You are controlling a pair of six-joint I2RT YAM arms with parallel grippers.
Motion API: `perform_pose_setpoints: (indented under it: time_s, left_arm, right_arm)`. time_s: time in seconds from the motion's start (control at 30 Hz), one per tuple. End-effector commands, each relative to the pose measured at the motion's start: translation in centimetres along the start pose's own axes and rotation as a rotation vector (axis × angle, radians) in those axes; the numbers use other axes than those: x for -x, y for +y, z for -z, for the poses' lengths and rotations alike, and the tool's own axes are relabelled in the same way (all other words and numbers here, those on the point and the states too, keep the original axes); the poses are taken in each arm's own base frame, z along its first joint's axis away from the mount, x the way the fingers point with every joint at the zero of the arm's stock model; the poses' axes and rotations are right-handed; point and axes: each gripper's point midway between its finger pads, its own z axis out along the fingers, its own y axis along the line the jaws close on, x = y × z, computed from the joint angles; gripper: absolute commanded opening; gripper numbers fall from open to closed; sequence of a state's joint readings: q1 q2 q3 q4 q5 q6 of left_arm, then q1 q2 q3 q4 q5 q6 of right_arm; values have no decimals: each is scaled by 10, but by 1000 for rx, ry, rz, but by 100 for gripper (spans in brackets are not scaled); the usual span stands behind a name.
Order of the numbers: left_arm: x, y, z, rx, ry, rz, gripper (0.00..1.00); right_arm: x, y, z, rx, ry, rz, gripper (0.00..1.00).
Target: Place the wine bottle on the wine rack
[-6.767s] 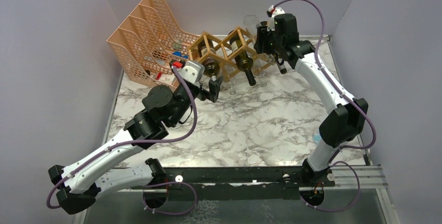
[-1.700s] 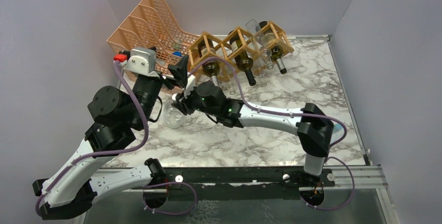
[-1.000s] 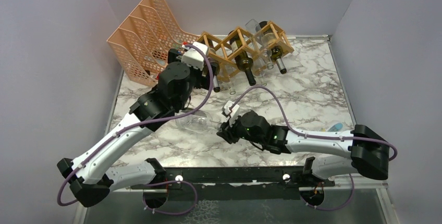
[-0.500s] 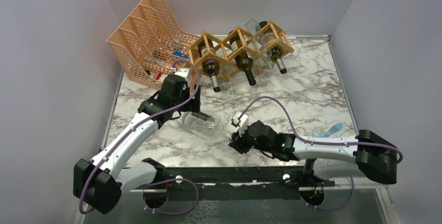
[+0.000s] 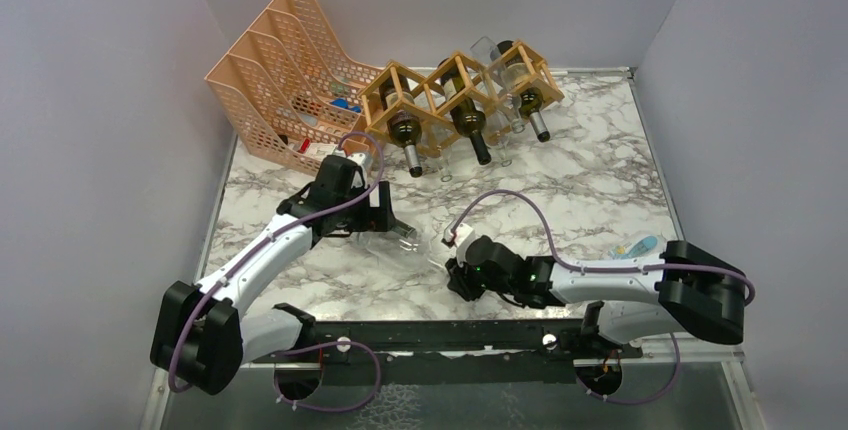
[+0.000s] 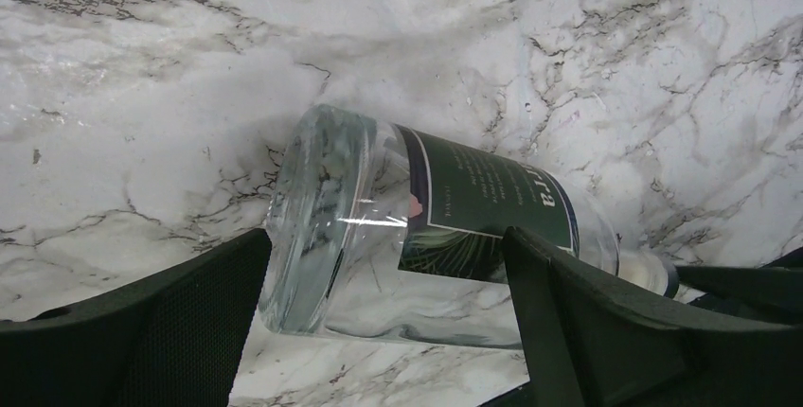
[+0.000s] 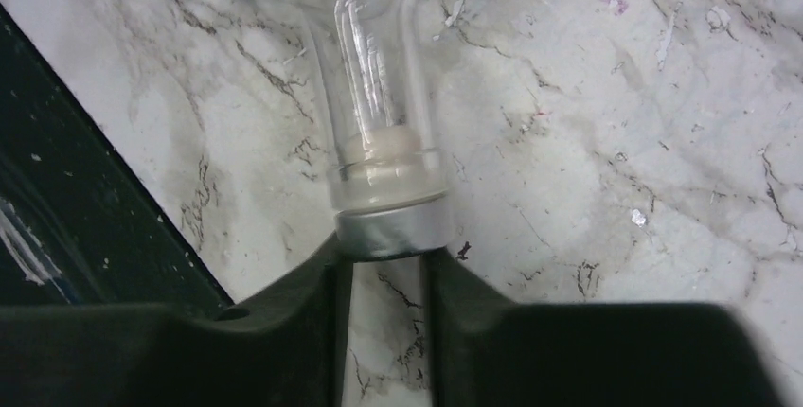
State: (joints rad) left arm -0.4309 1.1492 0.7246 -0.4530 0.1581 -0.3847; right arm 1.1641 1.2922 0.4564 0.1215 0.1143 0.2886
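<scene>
Left hand (image 6: 383, 237) dropped to above wine bottle (image 6: 445, 208); right hand (image 7: 388, 260) is at the cap's end.

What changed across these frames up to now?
Both arms swung back from the wine rack to the clear wine bottle lying on the table. The left claw hovers over its body, open; the right claw is slightly open at the end of its cap. Rack, racked bottles and peach organizer stayed put.

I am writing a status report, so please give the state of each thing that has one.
clear bottle: lying on its side, capped
wine rack: holds dark bottles
left end effector: open, above the bottle's body
right end effector: slightly open, at the end of the bottle's cap
</scene>
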Motion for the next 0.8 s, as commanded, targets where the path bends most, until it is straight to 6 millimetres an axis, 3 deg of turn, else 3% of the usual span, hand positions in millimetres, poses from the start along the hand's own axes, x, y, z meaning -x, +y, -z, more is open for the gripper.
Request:
perform_pose_setpoints:
  time_s: [0.0,0.1,0.27,0.47,0.6,0.77]
  left_arm:
    - [-12,-4,-5,-50,45,9,99]
    - [-16,-2,-7,-44,55,6,98]
    - [-18,1,-8,-33,63,-2,96]
    - [-13,1,-9,-30,56,-16,95]
    - [-12,1,-9,-29,56,-21,94]
    - [-11,3,-8,-15,46,-27,93]
  right_arm:
    - [18,5,-3,-12,-12,-43,29]
    - [17,7,-5,-11,31,-26,48]
    - [28,15,-11,22,59,54,57]
    - [45,19,-29,28,85,162,59]
    - [46,16,-40,-1,119,163,59]
    - [43,10,-38,-55,137,110,60]
